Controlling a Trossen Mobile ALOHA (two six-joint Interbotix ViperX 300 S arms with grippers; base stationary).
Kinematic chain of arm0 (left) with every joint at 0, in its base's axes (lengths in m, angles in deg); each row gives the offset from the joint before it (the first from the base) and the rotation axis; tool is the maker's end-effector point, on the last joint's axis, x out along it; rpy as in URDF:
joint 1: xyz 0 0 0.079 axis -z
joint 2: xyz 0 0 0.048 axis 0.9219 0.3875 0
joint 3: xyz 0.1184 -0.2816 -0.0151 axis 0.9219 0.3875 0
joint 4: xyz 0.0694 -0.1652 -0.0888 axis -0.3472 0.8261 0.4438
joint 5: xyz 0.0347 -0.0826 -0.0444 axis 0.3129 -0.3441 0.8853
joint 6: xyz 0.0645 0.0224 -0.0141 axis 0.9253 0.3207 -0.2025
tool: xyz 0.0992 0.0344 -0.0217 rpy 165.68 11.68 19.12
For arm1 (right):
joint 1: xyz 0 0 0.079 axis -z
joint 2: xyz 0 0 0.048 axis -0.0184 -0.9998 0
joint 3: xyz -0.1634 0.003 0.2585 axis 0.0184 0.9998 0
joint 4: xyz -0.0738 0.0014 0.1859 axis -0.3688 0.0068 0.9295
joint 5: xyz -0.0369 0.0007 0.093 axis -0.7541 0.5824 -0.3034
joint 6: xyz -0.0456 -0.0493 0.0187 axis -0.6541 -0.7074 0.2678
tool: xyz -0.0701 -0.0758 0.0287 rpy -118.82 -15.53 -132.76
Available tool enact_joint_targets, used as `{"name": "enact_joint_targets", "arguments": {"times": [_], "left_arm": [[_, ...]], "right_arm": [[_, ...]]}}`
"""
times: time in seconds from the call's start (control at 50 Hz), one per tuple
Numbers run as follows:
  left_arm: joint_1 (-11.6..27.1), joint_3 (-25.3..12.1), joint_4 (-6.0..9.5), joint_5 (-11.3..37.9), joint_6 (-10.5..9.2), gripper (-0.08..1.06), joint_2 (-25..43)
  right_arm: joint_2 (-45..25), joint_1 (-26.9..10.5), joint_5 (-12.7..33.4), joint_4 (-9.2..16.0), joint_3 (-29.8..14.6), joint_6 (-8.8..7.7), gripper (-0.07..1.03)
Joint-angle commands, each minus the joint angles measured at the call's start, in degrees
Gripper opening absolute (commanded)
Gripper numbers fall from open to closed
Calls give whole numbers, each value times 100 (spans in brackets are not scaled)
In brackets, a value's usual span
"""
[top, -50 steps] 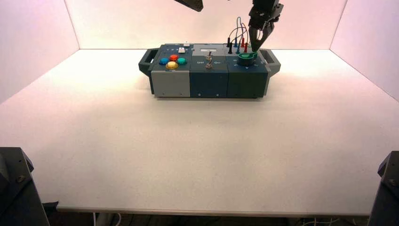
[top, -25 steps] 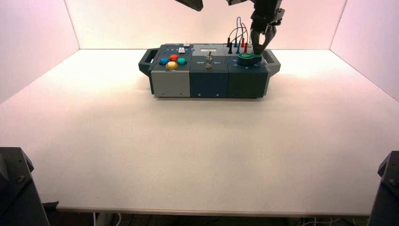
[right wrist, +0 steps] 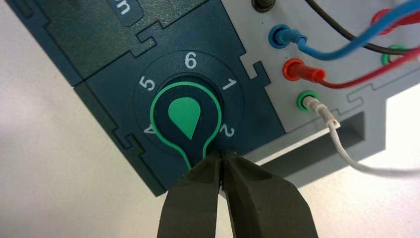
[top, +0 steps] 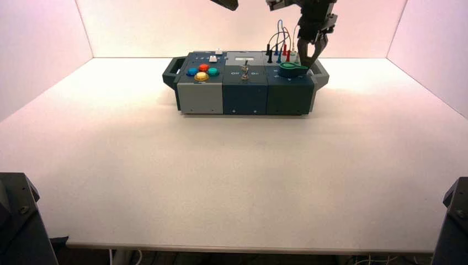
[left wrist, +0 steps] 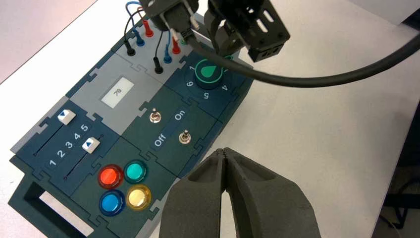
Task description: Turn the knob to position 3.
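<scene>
1. Two arms show above the box (top: 245, 83) in our high view; the right gripper (top: 309, 55) hangs over the box's right end, at about one o'clock from the table's centre.
2. We see the knob (right wrist: 186, 119) on the dark panel at that right end, ringed by white numerals 1, 2, 4, 5 and 6. Its teardrop tip points at the gap between 2 and 4, where the right gripper's fingertips (right wrist: 213, 171) cover the dial.
3. Our right wrist view shows those fingers clenched together just at the knob's pointed tip, with nothing between them; we cannot tell whether they touch it.
4. Just beyond the knob, blue, red, black and white wires (right wrist: 317, 74) plug into sockets on the grey panel.
5. We find the left gripper (left wrist: 225, 158) raised above the box's front, near its middle, its fingers pressed together and holding nothing.
6. From the left wrist view we make out two metal toggle switches (left wrist: 184, 137) between "Off" and "On" lettering, four coloured buttons (left wrist: 124, 186) in red, teal, blue and yellow, and two sliders (left wrist: 90, 144) beside numerals 1 to 5.
</scene>
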State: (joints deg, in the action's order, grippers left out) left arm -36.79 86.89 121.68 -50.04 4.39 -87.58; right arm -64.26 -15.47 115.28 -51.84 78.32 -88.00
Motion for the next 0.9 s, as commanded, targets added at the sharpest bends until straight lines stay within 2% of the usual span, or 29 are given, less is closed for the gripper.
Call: {"name": "enact_joint_targets", "arguments": {"times": [0.02, 0.9], "left_arm": [[-18, -62, 18, -26, 35, -3, -185], [-26, -62, 26, -18, 70, -3, -185]], "right_arm": [[334, 9, -9, 18, -35, -18, -2], [352, 9, -9, 62, 88, -9, -2]]}}
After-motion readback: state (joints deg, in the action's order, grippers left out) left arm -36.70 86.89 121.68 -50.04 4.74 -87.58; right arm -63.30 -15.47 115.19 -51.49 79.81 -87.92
